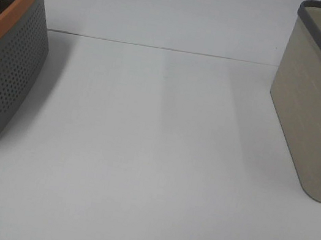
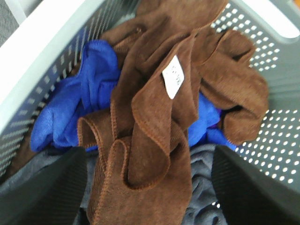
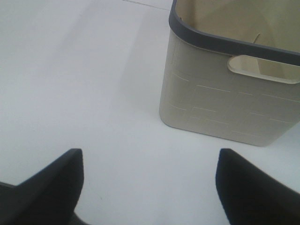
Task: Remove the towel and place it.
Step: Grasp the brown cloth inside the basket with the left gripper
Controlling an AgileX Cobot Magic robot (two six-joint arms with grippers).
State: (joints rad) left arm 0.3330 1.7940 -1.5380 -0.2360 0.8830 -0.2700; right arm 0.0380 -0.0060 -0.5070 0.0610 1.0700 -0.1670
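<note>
The reddish-brown towel (image 2: 154, 112) lies crumpled in the grey perforated basket (image 2: 276, 140), its small white label (image 2: 174, 77) facing up. It lies over a blue cloth (image 2: 79, 103) and a dark grey cloth (image 2: 206, 197). My left gripper (image 2: 150, 187) is open just above the towel, a finger on each side of it. My right gripper (image 3: 150, 187) is open and empty above the white table, near the beige basket (image 3: 225, 108). In the exterior high view neither gripper shows, and the towel is hidden inside the grey basket (image 1: 2, 67) with the orange rim.
The beige basket with a dark grey rim (image 1: 319, 104) stands at the right of the white table (image 1: 152, 168); its visible inside is empty. The grey basket stands at the left edge.
</note>
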